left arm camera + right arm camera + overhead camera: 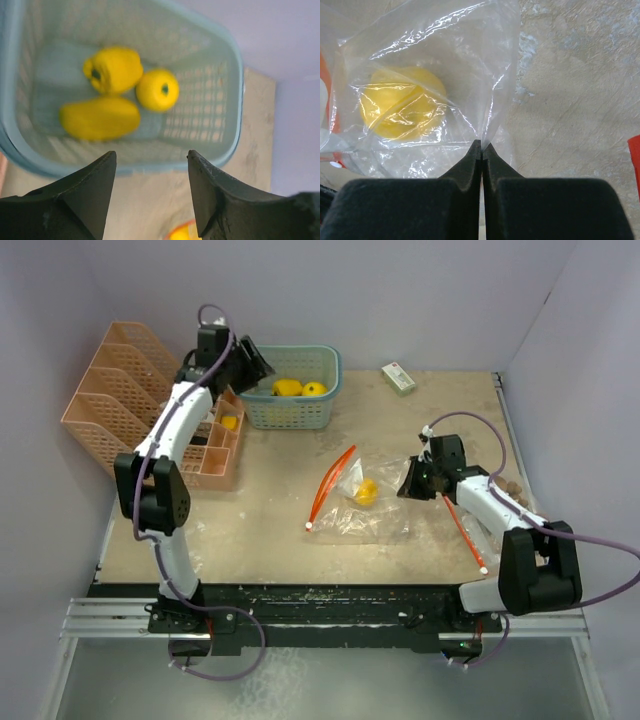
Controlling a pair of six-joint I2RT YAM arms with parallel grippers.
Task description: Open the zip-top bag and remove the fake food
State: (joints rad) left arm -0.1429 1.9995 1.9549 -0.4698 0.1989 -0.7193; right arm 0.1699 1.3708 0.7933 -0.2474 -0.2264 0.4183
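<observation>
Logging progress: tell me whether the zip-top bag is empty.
Not empty. One yellow fake food piece shows inside the bag through its clear plastic; the shut right hand pinches the bag's edge.

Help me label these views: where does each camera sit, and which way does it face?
Top external: above, behind the bases, looking down on the beige table; left arm and right arm show.
Left wrist: on the left arm, looking down into the pale blue plastic basket of yellow toy foods; open left hand shows.
Right wrist: on the right arm, facing the clear plastic zip-top bag; right hand shows, shut on its edge.
Shared: top and left wrist show the basket.
</observation>
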